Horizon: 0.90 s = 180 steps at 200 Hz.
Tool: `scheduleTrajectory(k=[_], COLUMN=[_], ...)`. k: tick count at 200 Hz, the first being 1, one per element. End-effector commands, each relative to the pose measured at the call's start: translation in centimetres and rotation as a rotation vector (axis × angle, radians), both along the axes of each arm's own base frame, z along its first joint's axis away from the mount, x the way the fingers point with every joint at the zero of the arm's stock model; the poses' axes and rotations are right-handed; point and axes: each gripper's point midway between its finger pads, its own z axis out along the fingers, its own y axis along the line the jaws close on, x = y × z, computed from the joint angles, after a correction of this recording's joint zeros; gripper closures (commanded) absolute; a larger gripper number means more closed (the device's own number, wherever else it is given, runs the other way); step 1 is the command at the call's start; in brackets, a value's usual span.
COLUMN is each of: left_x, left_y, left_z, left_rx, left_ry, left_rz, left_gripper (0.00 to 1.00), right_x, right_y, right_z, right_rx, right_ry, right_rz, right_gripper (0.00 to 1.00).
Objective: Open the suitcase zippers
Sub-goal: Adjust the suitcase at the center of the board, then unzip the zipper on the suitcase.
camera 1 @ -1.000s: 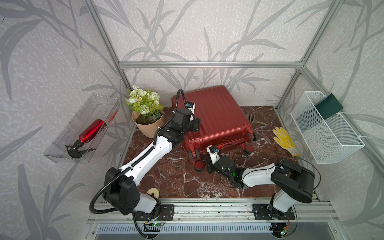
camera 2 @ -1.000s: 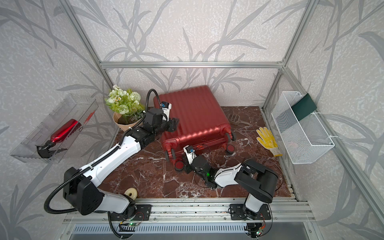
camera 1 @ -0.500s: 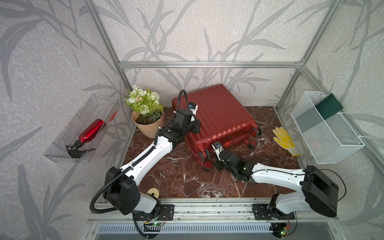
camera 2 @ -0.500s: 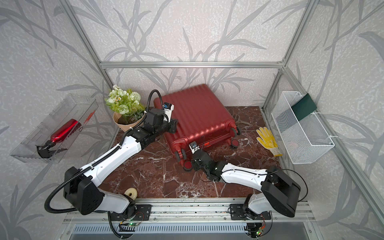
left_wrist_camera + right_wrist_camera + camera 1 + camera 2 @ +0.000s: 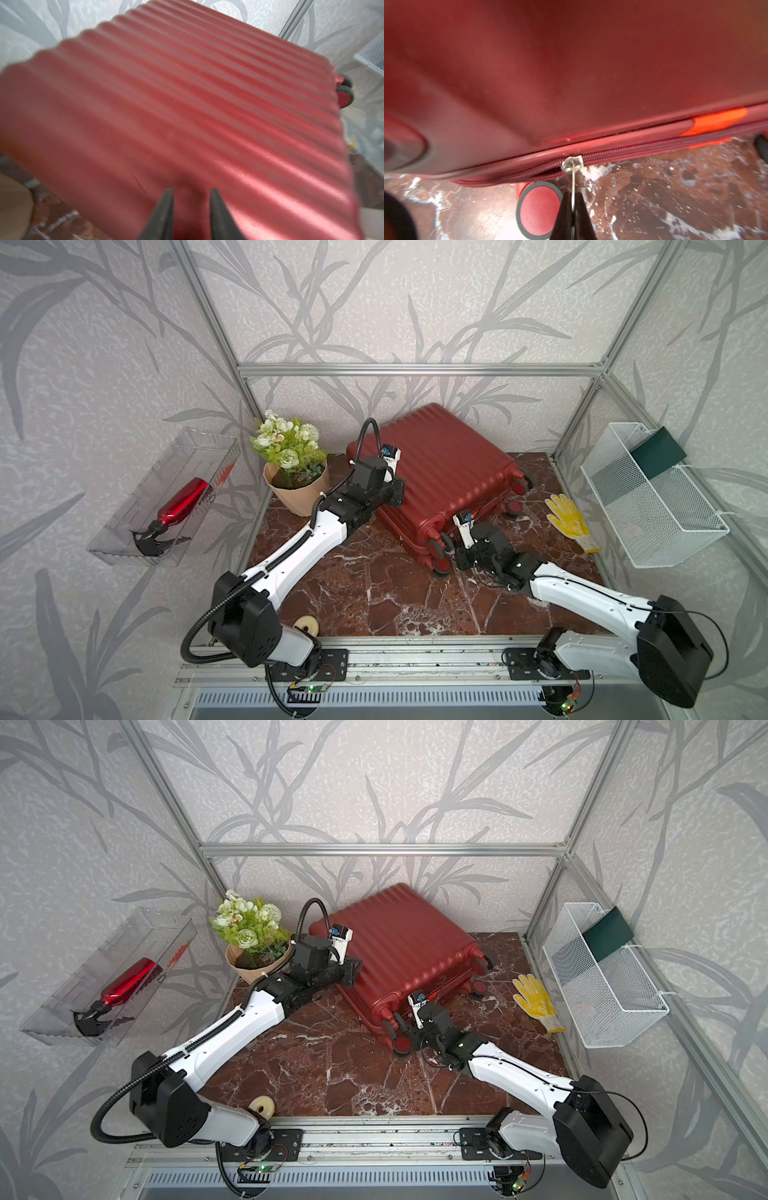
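Shows right pincer (image 5: 572,199) clenched on the slider's wire pull (image 5: 573,180), closed zip track (image 5: 643,150) running lengthwise along the suitcase (image 5: 440,472) seam beyond, left pincer (image 5: 190,197) parted over the shell.

place: robot lab cell | evid: alu frame (image 5: 419,369), leaf-print panels (image 5: 415,302), base rail (image 5: 415,655)

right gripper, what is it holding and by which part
The right gripper pinches the zipper pull by its free end, away from the slider on the suitcase seam. The left gripper is open and holds nothing.
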Motion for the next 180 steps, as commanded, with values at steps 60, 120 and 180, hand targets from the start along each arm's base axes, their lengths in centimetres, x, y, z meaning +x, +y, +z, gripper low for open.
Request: scheduleTrajectory(k=[60,120,180], left_x=[-12.0,-13.4,-13.2], left_y=[0.6,1.5,2.6], left_z=[-1.3,-4.1,-6.7], left_rx=[-0.167,0.019,0.201], left_ry=[0.228,0.371,0.417], left_rz=[0.105,0.203,0.278], left_gripper=[0.29,0.39,0.63], right_x=[-1.6,-2.5,-2.2], right_y=[7.1,10.2,10.1], right_z=[3.9,4.1,3.6], right_rx=[0.231,0.223,0.195], right_ry=[-0.045,-0.054,-0.062], right_rz=[0.184,0.213,0.183], right_gripper=[1.00,1.00,1.00])
